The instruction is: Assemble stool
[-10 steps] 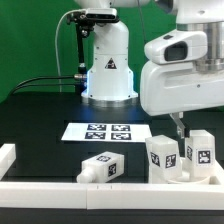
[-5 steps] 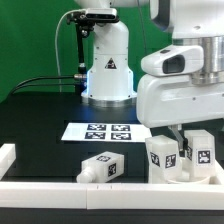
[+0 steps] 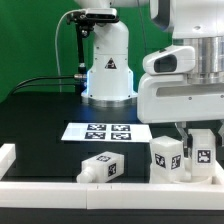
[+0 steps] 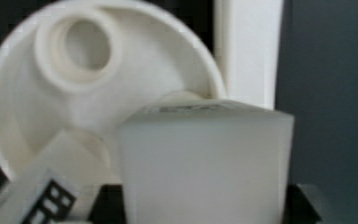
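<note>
Three white stool legs with marker tags show in the exterior view: one lying on its side point(image 3: 100, 166) and two upright point(image 3: 166, 157) point(image 3: 200, 150) at the right. My gripper point(image 3: 190, 132) hangs low just over the two upright legs. In the wrist view a white leg point(image 4: 202, 160) fills the gap between my gripper's point(image 4: 218, 205) dark fingers point(image 4: 126, 205), which stand close on both sides, closed on it. The round seat point(image 4: 69, 110), with a round hole, lies just beyond that leg. The two upright legs partly hide the seat in the exterior view.
The marker board point(image 3: 105, 131) lies in the middle of the black table. White border rails run along the front point(image 3: 90, 190) and the exterior view's left point(image 3: 6, 155); one rail shows beyond the seat in the wrist view point(image 4: 250, 50). The robot base point(image 3: 107, 60) stands behind.
My gripper has come down toward the two upright legs and now sits around one. The near upright leg has shifted slightly toward the exterior view's right.
</note>
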{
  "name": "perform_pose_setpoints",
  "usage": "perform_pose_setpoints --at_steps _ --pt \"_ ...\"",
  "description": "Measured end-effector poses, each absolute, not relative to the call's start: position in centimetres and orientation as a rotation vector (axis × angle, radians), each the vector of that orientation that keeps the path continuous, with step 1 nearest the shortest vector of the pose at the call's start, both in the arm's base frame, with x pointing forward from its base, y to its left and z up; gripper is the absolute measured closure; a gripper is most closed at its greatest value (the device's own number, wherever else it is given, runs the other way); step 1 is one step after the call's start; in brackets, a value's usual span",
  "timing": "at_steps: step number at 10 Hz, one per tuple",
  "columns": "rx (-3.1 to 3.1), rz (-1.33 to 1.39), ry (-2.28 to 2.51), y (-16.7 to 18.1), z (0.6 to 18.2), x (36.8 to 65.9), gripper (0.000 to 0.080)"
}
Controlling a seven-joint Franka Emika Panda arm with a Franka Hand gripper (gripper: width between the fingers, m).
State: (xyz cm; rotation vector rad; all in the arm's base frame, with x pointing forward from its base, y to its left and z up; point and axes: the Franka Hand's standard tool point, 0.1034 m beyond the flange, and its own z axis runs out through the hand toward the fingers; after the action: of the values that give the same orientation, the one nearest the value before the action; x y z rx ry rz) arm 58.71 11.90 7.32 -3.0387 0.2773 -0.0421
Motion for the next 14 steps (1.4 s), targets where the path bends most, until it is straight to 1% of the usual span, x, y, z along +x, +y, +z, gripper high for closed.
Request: perform_pose_setpoints --at_steps 1,3,4,8,11,14 --pt "-3.023 -0.040 0.417 11.92 7.33 58.72 0.0466" --pt "-2.834 -0.041 1.088 12.03 7.26 58.54 0.0466" --pt "-2.760 -0.040 1.250 12.03 7.25 58.48 0.0466" --pt "-2.523 0.011 1.614 11.92 7.30 58.55 0.0465" --pt "-2.020 0.107 2.159 11.73 7.48 58.83 0.0465" --pt "-1.681 0.163 2.379 11.27 7.61 59.25 0.0465"
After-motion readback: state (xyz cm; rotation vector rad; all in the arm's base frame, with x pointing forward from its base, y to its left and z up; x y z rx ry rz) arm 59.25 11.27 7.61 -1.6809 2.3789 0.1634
